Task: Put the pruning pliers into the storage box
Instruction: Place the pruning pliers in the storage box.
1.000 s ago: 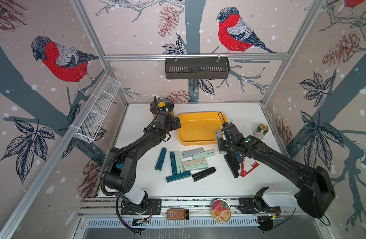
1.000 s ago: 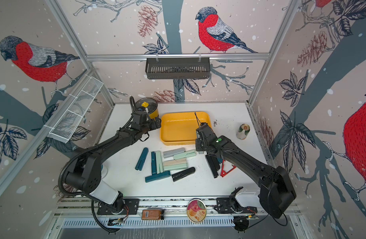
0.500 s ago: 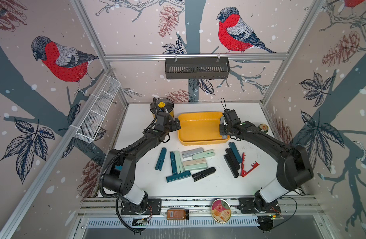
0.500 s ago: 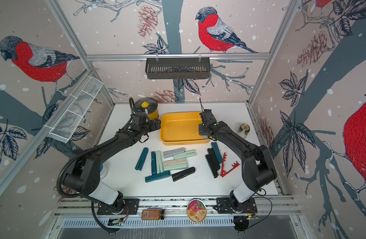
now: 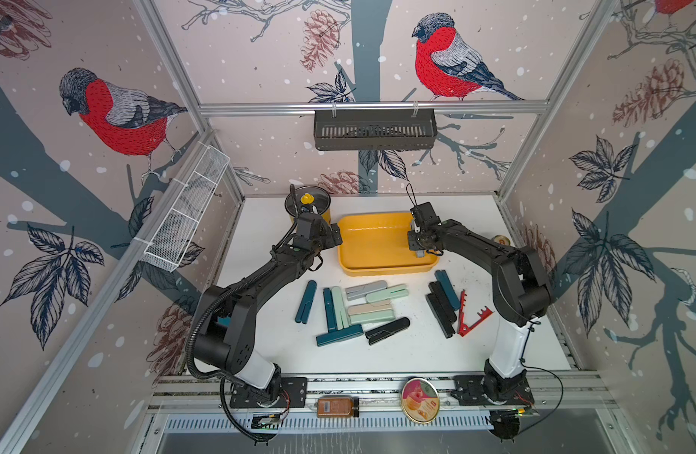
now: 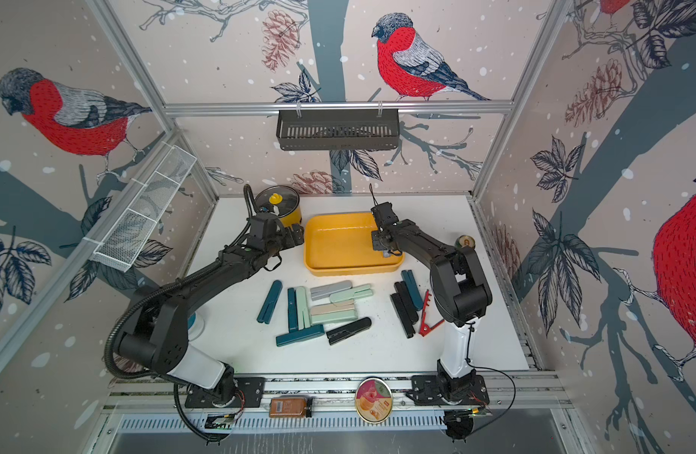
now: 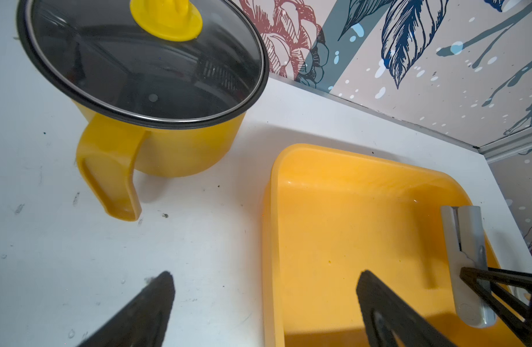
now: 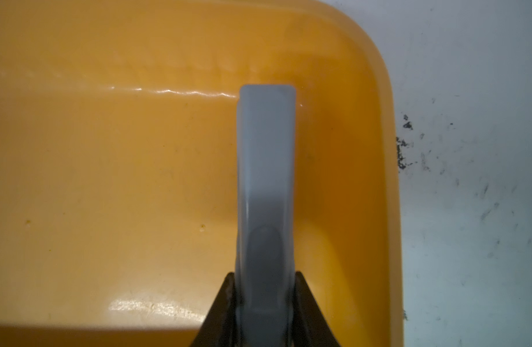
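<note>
PROGRESS: none set down yet, box otherwise bare | right end effector (image 8: 264,276) clenched on grey slim two-bar plastic pruning plier (image 8: 266,165), inside shallow yellow plastic storage box (image 5: 372,271) by its end wall, not yet released | left end effector (image 7: 265,274) spread, empty, astride box's opposite wall | other pliers (image 5: 362,310) on counter (image 5: 417,353) in front of box

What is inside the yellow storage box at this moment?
A single grey pliers, gripped by the right claw, near one end of the storage box. The visible floor is otherwise bare. The claw hides whether the pliers touch the floor.
</note>
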Motion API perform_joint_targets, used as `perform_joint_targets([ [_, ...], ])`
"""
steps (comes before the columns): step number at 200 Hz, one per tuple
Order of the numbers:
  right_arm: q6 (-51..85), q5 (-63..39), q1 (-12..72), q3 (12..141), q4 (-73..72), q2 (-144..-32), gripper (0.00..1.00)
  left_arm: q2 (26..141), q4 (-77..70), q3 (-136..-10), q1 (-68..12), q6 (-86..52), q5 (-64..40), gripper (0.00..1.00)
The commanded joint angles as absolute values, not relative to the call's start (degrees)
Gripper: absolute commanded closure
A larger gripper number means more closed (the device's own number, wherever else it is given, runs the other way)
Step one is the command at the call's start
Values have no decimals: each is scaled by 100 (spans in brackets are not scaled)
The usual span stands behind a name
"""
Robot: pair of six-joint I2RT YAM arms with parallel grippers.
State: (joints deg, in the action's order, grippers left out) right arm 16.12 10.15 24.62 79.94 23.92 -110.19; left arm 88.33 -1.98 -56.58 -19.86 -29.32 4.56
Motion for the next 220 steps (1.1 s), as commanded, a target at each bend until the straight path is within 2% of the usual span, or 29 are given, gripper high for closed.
perform_joint_targets([
  [1, 1616, 1241, 2402, 8092, 2426, -11123, 81, 8756, -108, -5616, -1978, -2839, 645, 5],
  [130, 1806, 1168, 2265, 8356, 2598, -11664, 73, 8510, 23, -5581, -1977, -2738, 903, 4],
  [162, 1870, 1260, 2262, 8323, 2603, -11660, 66, 8451, 27, -5572, -1969, -2751, 935, 4],
  [220, 1885, 1364, 2285, 8308, 2551, -11530, 46, 8333, 78, -5493, -1969, -2764, 974, 4],
])
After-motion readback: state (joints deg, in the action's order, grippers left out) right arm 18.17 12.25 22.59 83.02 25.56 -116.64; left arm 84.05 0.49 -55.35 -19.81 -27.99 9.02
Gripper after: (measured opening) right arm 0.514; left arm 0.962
